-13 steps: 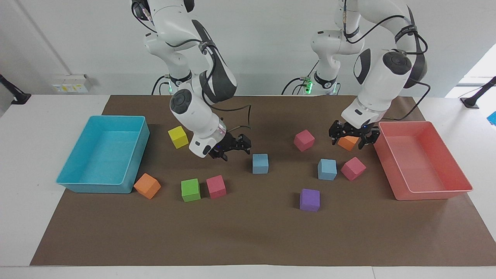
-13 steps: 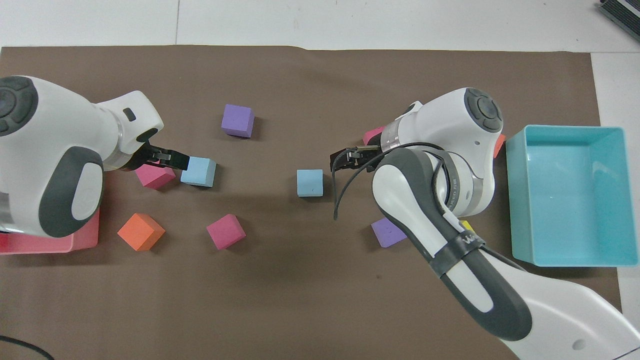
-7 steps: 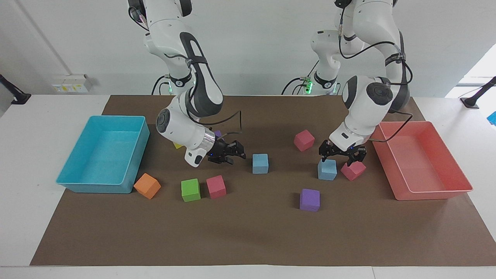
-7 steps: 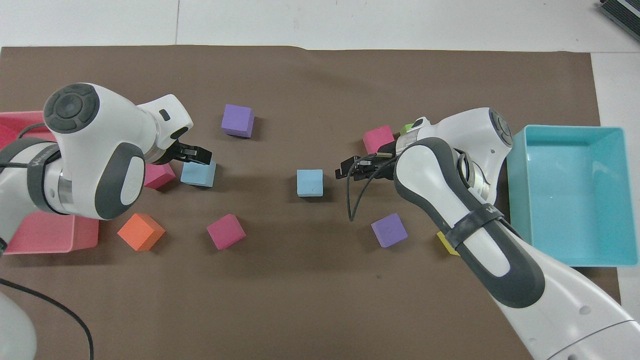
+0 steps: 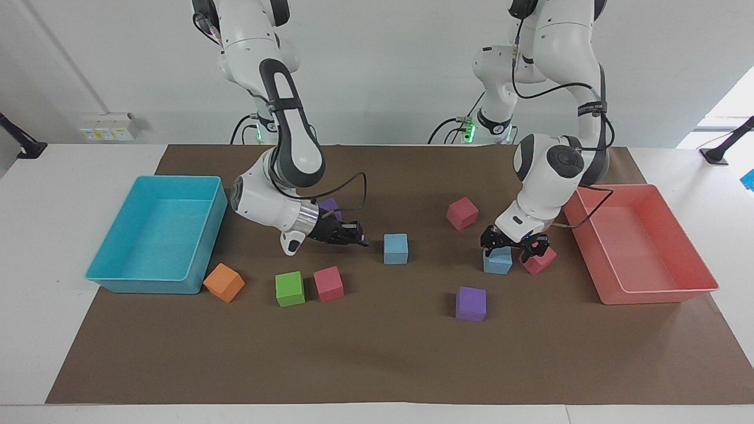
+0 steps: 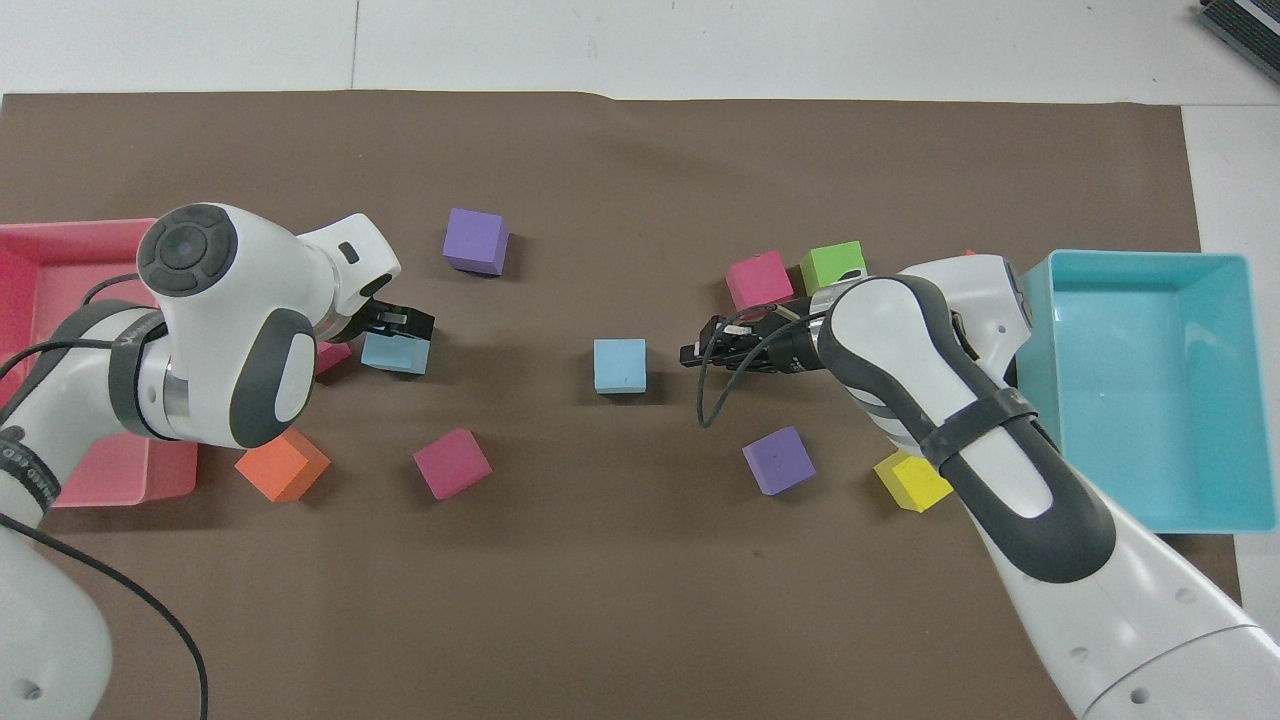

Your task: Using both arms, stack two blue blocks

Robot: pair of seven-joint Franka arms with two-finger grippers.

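Observation:
One blue block lies mid-table; it also shows in the overhead view. My right gripper is low beside it, toward the right arm's end, a short gap away, shut and empty; it also shows in the overhead view. The second blue block lies toward the left arm's end, next to a pink cube. My left gripper is open and down on top of this block, its fingers spread over it. In the overhead view the left gripper covers the block's farther edge.
A turquoise tray stands at the right arm's end, a red tray at the left arm's end. Loose cubes lie around: pink, purple, green, pink, orange, yellow.
My left gripper has moved down onto the blue block. My right gripper has dropped lower and levelled toward the middle blue block. The blocks have not moved.

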